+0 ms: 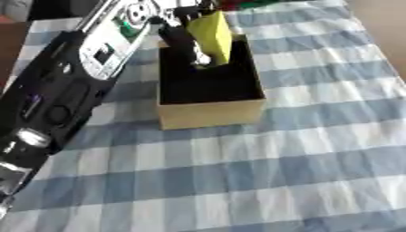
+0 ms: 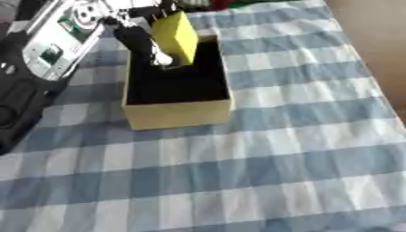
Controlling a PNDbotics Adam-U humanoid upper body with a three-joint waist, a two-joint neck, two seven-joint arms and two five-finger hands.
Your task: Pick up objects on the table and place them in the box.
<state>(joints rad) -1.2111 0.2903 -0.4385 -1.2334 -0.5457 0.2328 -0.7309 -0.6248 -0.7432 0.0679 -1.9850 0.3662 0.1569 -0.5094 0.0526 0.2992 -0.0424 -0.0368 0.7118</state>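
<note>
Left arm (image 1: 63,90), black with a silver and white forearm, reaching in from the desk's left edge toward the far side. Left robot hand (image 1: 181,34) above the open box, dark fingers curled round a yellow block (image 1: 212,36), gripping it. Yellow block tilted, its lower end dipping just below the box's far rim, its upper end well clear of the rim; whether touching the box wall cannot be told. Box (image 1: 210,113), tan cardboard with a dark inside, standing upright on the blue and white checked cloth (image 1: 277,172) covering the desk, toward the far left part, near side facing the camera. Inside of the box too dark to make out any contents. To the right of the box, bare checked cloth up to the desk's right edge, with brown floor (image 2: 377,41) beyond it. Something red and green (image 1: 238,4) at the far edge, too blurred to name. Right robot hand nowhere in either view.
</note>
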